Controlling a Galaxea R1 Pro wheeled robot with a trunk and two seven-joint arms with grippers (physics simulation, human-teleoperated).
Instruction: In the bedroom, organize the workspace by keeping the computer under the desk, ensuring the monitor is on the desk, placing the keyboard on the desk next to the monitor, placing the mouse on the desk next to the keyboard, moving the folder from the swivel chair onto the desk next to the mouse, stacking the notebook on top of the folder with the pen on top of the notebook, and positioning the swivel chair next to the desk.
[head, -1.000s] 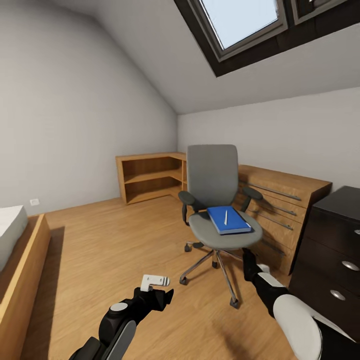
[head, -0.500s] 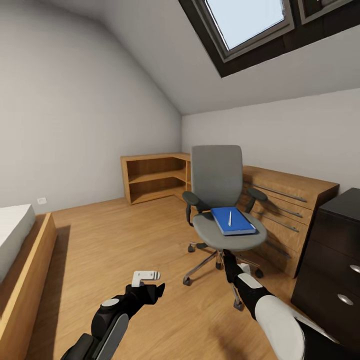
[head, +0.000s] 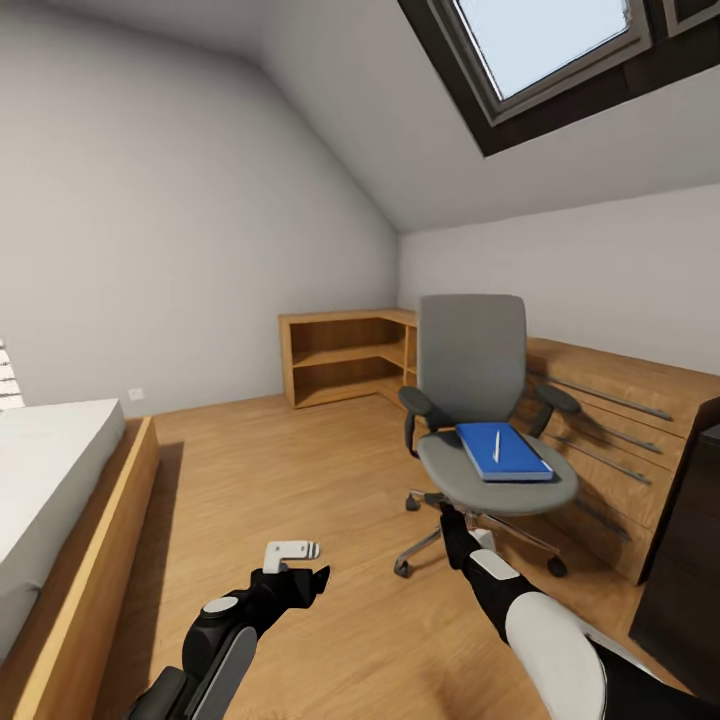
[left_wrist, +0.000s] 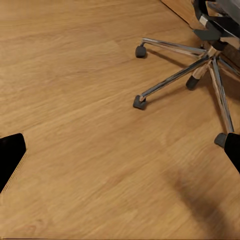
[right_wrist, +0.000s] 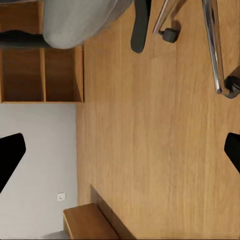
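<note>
Jaws spread wide and empty on both arms: in each wrist view the two dark fingertips sit at opposite edges with nothing held between them. The left gripper (head: 300, 565) hangs low over the floor of the bedroom (head: 200, 250), and the right gripper (head: 455, 520) is held just short of the swivel chair (head: 480, 400), near its silver star base (left_wrist: 200, 65). Ahead of the right jaws and above them, the blue folder (head: 503, 452) lies flat on the chair's grey seat, with the thin white pen (head: 497, 446) resting on top of it. Beyond the chair, a low wooden drawer cabinet (head: 620, 420) runs along the far wall, and an open wooden shelf unit (head: 345, 355) stands in the corner. To the outside of the left jaws, a bed (head: 60, 520) in a wooden frame lines the wall. A dark-framed skylight (head: 560, 60) cuts the sloped ceiling overhead.
</note>
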